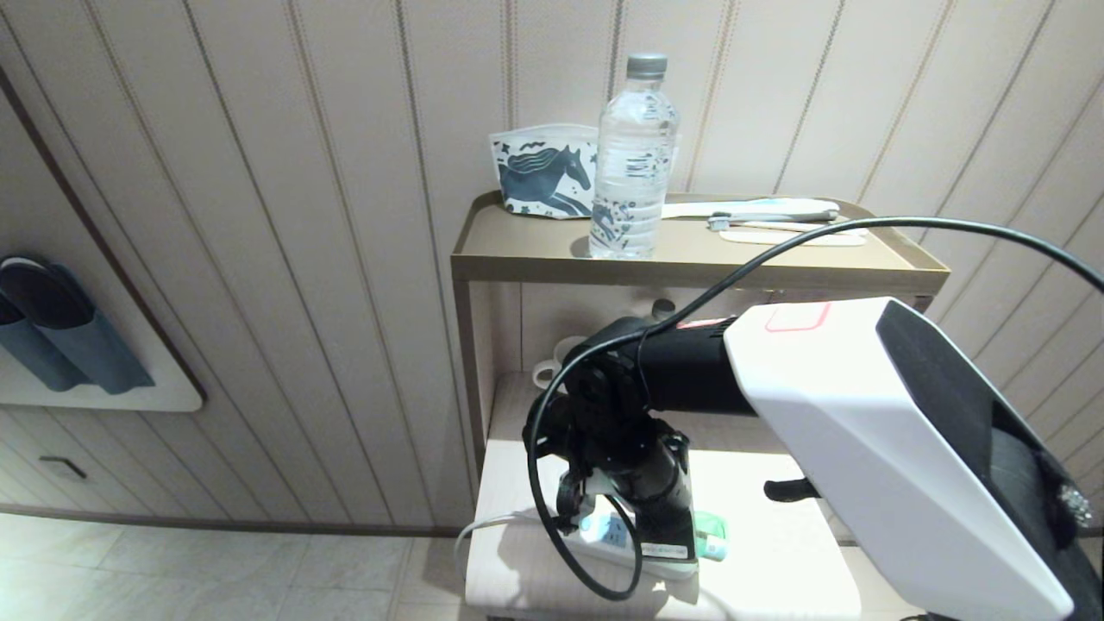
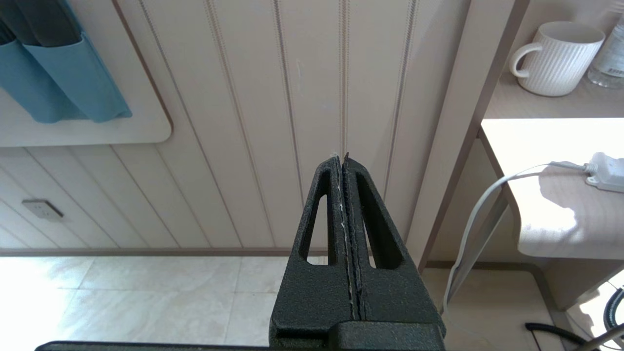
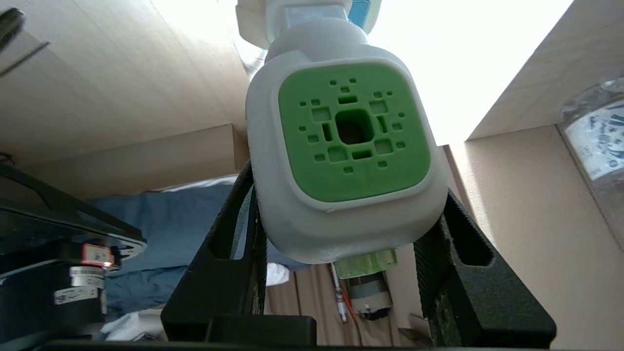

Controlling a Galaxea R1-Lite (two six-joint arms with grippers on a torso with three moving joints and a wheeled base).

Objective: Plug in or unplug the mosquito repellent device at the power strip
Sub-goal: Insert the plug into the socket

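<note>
Right wrist view showed the right gripper (image 3: 348, 229) clamped on the mosquito repellent device (image 3: 341, 156), one finger pressed to each side of its white head. The green vented face sat between the jaws and turned toward the camera. The device's long axis ran across the jaw line, with the green bottle end projecting behind the jaws. Its far end met the power strip (image 3: 312, 19); whether the pins were seated could not be told.

Head view placed this gripper (image 1: 642, 517) low over the power strip (image 1: 604, 535) on the pale lower shelf (image 1: 776, 552), with green plastic (image 1: 711, 535) showing just beside the jaws.

Left gripper (image 2: 343, 165) was clenched on nothing, parked well apart; the right arm was plainly the nearer. Any coming move would likely run along the pin direction, straight to or from the socket.
</note>
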